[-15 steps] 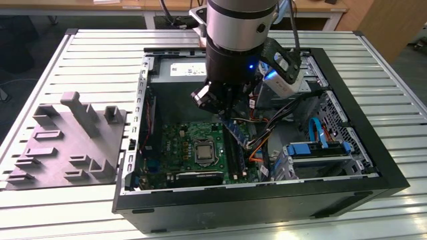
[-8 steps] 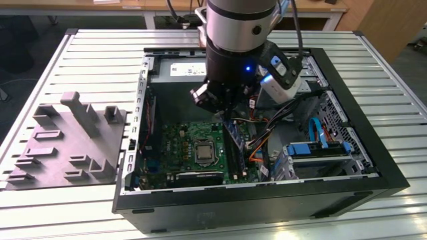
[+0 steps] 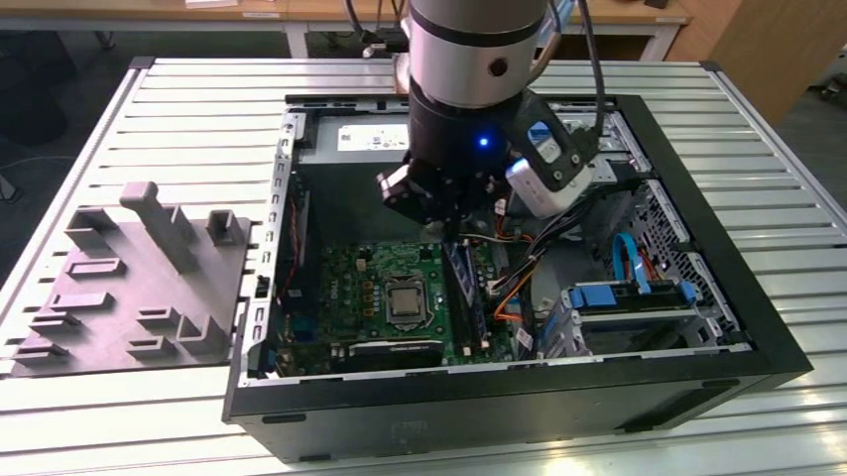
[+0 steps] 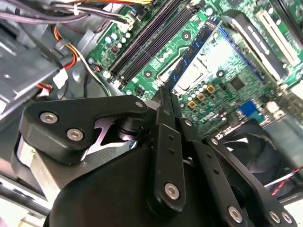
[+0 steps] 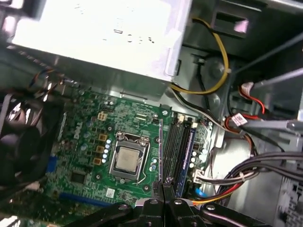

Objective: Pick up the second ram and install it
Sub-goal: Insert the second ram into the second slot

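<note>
The black, pin-jointed fingers [image 4: 168, 137] are closed together, clamped on the near end of the second ram [image 4: 191, 54]. It is one thin flat stick, and its board looks blue-green with a row of dark chips. It runs straight out from the fingertips, standing on edge over the green motherboard [image 5: 85, 156]. It lies between the single square, metal-capped processor [image 5: 129, 160] and two long black slots [image 4: 147, 42]. I cannot tell whether its lower edge is seated. A blue strip [image 5: 190, 151] beyond the slots may be another stick. Yellow, orange and red cables [image 5: 222, 71] loop nearby. The open black computer case [image 3: 741, 327] lies on a ribbed metal surface [image 3: 198, 99]. One grey moulded tray [image 3: 133, 297] with upright posts sits at the exterior view's left.
</note>
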`<state>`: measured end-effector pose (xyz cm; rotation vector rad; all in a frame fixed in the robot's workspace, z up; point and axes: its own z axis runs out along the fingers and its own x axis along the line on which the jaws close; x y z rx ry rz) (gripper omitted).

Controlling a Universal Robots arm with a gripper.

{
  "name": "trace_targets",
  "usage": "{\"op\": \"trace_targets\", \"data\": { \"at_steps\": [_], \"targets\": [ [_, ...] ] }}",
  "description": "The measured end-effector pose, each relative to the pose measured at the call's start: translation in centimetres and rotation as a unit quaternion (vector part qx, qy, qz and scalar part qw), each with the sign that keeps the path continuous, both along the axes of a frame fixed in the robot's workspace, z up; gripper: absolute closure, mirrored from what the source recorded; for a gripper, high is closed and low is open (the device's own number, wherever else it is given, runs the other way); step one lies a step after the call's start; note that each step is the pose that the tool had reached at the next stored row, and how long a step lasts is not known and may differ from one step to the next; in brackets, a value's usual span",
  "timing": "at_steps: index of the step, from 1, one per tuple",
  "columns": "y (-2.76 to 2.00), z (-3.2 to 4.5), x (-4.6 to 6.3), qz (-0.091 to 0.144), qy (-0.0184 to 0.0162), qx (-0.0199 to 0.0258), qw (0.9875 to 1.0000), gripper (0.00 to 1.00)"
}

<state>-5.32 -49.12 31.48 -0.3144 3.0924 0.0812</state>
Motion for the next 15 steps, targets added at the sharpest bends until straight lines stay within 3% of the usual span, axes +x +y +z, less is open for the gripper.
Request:
{"op": "trace_targets", "data": {
  "at_steps": [4, 7, 15],
  "targets": [
    [0.0, -0.26, 0.0, -0.036, 0.0, 0.0, 0.9994, 0.89],
    [0.0, -0.4, 0.0, -0.063, 0.0001, -0.0001, 0.998, 0.89],
    [0.0, -0.5, 0.1, -0.068, 0.0, 0.0001, 0.9977, 0.89]
  ]
}}
